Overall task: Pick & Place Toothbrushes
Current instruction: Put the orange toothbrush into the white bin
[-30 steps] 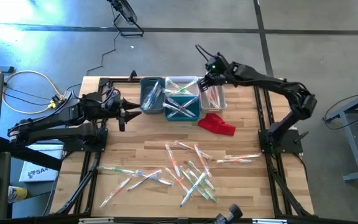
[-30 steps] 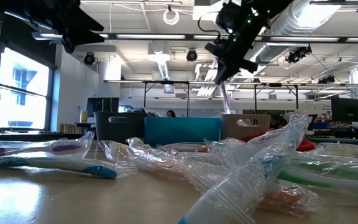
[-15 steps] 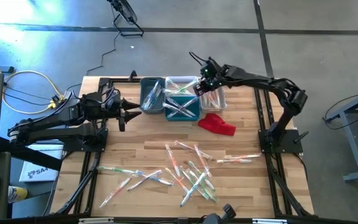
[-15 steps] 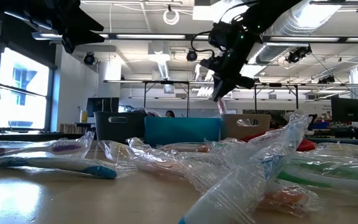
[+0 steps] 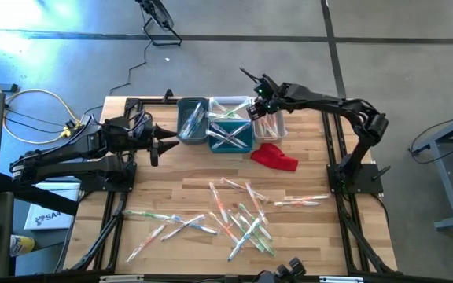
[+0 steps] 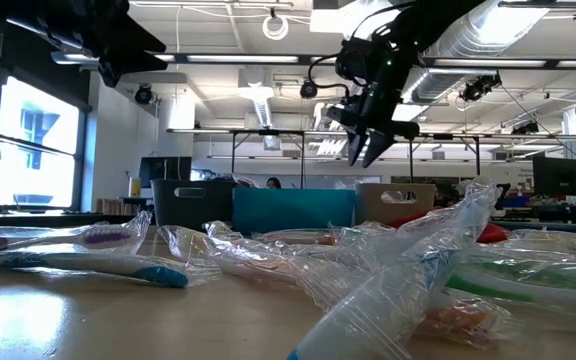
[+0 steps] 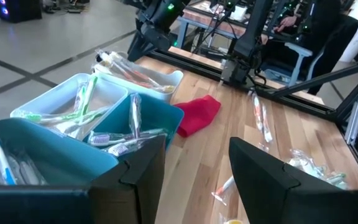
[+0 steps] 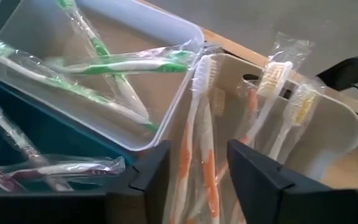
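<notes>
About a dozen loose: toothbrushes (image 5: 238, 216) litter near table (image 5: 171, 181); others fill bins (image 5: 230, 122).
Right gripper (image 5: 259, 101): jaws apart over beige bin (image 8: 328, 134), empty.
Left gripper (image 5: 162, 144): parted, idle.
Risk: slippery wrappers may snag fingers.

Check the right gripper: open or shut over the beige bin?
Open. The right gripper shows a clear gap between its fingers above the beige bin; orange toothbrushes lie below, none held.

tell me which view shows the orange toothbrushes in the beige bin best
The right wrist view: the orange toothbrushes show large, wrappers and bristles plain, inside the beige bin. The high view shows them small under the right tool. The left wrist view shows them far off; the low view shows only the bin's wall.
</notes>
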Motion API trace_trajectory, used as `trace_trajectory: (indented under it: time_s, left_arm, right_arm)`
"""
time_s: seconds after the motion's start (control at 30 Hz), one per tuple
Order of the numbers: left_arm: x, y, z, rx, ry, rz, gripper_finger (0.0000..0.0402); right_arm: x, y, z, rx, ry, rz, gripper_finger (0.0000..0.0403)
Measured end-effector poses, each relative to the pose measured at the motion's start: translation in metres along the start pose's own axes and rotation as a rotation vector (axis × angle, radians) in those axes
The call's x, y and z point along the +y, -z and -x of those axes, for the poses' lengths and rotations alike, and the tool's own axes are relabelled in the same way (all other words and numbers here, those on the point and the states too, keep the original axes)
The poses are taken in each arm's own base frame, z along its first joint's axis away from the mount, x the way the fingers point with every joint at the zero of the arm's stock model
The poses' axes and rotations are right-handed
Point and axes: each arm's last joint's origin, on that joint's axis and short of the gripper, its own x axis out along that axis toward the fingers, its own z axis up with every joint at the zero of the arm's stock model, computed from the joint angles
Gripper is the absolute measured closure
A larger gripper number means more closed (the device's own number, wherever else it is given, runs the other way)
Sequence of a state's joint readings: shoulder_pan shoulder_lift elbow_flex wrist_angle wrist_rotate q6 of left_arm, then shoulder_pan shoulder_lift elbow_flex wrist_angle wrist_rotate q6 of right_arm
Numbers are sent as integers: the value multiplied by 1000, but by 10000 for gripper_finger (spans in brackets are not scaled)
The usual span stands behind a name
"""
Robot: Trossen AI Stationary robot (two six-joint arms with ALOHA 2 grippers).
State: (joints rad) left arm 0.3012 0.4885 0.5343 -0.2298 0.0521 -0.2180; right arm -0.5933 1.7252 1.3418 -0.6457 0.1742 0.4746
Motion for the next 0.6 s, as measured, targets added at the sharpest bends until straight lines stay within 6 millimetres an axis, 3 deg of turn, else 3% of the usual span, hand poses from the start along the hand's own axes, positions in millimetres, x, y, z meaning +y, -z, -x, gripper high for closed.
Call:
trace_trajectory:
  time_s: [0.23, 0.6]
  left_arm:
    - [0, 1, 0, 6, -1, 1, 226]
    - [0, 1, 0, 6, -2, 19, 226]
  right_arm:
    - [0, -1, 7, -15, -11, 5, 215]
    - [4, -4, 49, -36, -252, 2, 250]
